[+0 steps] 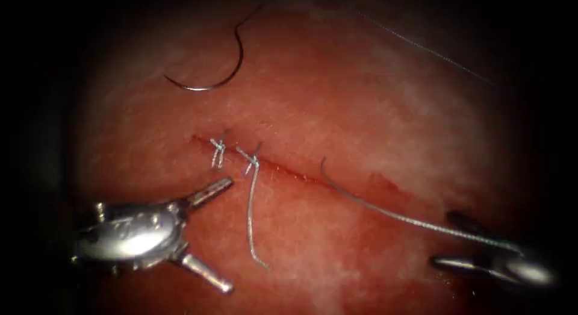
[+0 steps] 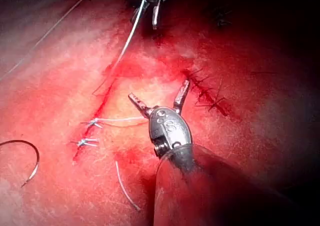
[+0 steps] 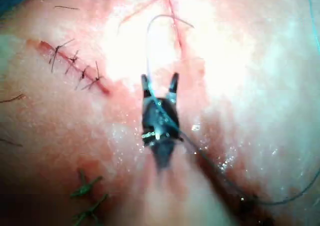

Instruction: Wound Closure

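Note:
The curved needle [image 1: 224, 79] lies free on the tissue [image 1: 361, 98] above and left of the cut [image 1: 289, 172]; I also see this needle [image 2: 31, 161] from the left wrist. Two knots [image 1: 217, 147] [image 1: 253, 162] close the cut's left end, and a thread tail [image 1: 250, 221] hangs down from the second. My left tool [image 1: 229, 235] [image 2: 158, 90] stands wide open below the knots and holds nothing. A thread [image 1: 397, 217] runs from the cut into the open jaws of my right tool [image 1: 441, 238] [image 3: 159, 81], ungripped.
A thin strand of thread [image 1: 427, 49] crosses the tissue at the far right. Older cuts closed with dark stitches [image 3: 75, 68] [image 2: 207, 93] lie off to the side. Red fluid wets the tissue along the cut's right part [image 1: 385, 185].

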Robot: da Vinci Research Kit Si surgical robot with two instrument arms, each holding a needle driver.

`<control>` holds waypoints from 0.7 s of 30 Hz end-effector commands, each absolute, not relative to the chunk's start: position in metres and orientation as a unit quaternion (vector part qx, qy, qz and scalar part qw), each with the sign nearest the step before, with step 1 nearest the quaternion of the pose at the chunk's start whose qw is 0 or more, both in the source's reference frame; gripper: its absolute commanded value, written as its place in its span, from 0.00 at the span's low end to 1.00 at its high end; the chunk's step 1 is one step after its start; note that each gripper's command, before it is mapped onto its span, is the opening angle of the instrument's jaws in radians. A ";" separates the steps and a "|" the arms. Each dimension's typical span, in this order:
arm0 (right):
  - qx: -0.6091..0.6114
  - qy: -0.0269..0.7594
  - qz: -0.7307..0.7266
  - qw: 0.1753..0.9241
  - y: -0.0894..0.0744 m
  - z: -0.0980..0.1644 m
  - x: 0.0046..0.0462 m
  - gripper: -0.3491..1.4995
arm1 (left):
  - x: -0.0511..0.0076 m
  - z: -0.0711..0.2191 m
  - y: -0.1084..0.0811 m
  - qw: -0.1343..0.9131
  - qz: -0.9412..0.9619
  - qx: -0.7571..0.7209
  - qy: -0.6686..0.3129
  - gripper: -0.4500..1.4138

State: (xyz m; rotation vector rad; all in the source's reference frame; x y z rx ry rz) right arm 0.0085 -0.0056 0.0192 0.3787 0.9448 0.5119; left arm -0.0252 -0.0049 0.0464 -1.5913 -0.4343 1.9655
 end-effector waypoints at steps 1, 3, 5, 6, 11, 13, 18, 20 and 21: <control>0.184 0.450 0.239 0.840 -0.007 0.019 0.0104 0.97 | -0.0254 0.048 -0.008 0.281 0.751 -0.577 -0.157 0.62; 0.184 0.451 0.239 0.840 -0.008 0.020 0.0109 0.97 | -0.0253 0.049 -0.009 0.277 0.763 -0.563 -0.154 0.59; 0.181 0.454 0.236 0.840 -0.008 0.020 0.0127 0.96 | -0.0256 0.052 -0.011 0.261 0.802 -0.515 -0.151 0.53; 0.179 0.455 0.235 0.840 -0.008 0.021 0.0132 0.96 | -0.0259 0.053 -0.011 0.254 0.813 -0.503 -0.146 0.53; 0.180 0.448 0.221 0.848 -0.010 0.023 0.0164 0.96 | -0.0272 0.056 -0.011 0.203 0.861 -0.460 -0.083 0.51; 0.181 0.449 0.215 0.848 -0.010 0.024 0.0175 0.95 | -0.0275 0.057 -0.010 0.168 0.881 -0.441 -0.042 0.50; 0.182 0.452 0.212 0.847 -0.010 0.024 0.0187 0.93 | -0.0276 0.058 -0.008 0.090 0.921 -0.376 0.045 0.47; 0.176 0.467 0.219 0.839 -0.009 0.024 0.0188 0.92 | -0.0275 0.058 -0.008 0.066 0.929 -0.358 0.060 0.47; 0.170 0.475 0.223 0.834 -0.009 0.023 0.0188 0.92 | -0.0275 0.058 -0.008 0.057 0.932 -0.353 0.063 0.47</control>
